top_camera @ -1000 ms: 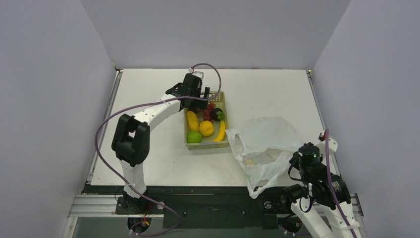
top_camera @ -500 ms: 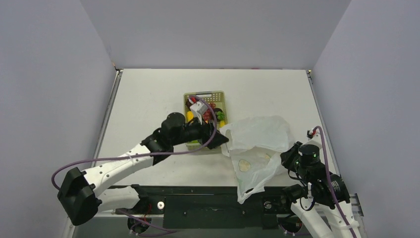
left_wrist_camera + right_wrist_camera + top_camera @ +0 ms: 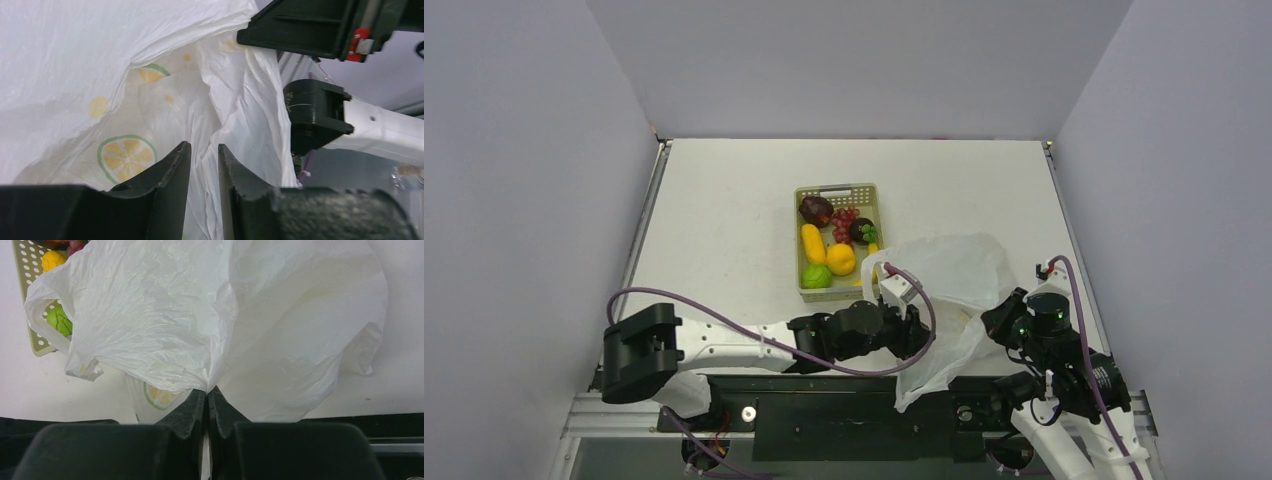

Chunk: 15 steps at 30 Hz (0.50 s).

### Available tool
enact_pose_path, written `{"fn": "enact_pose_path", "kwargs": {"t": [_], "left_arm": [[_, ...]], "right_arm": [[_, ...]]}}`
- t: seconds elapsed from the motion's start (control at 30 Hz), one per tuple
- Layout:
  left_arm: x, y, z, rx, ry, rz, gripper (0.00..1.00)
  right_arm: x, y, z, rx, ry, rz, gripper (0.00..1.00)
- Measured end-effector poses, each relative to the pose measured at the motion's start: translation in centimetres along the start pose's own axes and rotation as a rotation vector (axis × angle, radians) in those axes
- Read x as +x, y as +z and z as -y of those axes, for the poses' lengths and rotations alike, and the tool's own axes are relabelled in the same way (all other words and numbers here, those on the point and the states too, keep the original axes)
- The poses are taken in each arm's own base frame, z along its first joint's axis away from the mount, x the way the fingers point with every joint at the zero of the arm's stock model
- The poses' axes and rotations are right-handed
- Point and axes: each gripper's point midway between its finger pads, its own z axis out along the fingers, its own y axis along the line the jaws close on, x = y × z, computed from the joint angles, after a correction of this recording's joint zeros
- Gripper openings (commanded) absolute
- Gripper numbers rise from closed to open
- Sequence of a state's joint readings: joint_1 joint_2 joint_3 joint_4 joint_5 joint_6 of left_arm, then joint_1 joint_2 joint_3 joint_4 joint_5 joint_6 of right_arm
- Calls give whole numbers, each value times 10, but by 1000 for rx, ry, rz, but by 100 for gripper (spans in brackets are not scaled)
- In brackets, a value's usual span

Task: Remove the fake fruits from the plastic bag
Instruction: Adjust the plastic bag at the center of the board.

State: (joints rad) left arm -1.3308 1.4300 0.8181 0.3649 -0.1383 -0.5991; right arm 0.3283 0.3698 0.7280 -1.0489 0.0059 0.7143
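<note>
1. Step now – get the plastic bag [image 3: 954, 270] open. The R tool [image 3: 206, 390] is shut tight on a bag fold; hold it up & steady.
2. The L tool [image 3: 203, 150] is at the bag. Its fingers are almost together – can't tell if they hold any bag. Open wide, go in slow.
3. The bag lies on the table [image 3: 724, 220], right of the basket [image 3: 836, 189], with one handle over its corner. Long way: far to near. The mouth prob. faces left.
4. The fake fruits [image 3: 841, 259] I see are in the basket.
</note>
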Motion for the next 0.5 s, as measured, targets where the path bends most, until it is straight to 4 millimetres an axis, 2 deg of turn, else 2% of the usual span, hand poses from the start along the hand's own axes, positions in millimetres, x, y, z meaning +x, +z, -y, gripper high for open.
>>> {"fn": "enact_pose_path", "kwargs": {"t": [0.13, 0.33, 0.5], "left_arm": [[14, 22, -5, -90, 35, 7, 12], [9, 49, -14, -178, 53, 89, 11], [14, 74, -30, -254, 69, 131, 23]], "right_arm": [[0, 0, 0, 4, 0, -2, 0], [-2, 0, -1, 4, 0, -2, 0], [-6, -3, -4, -1, 1, 4, 0]]}}
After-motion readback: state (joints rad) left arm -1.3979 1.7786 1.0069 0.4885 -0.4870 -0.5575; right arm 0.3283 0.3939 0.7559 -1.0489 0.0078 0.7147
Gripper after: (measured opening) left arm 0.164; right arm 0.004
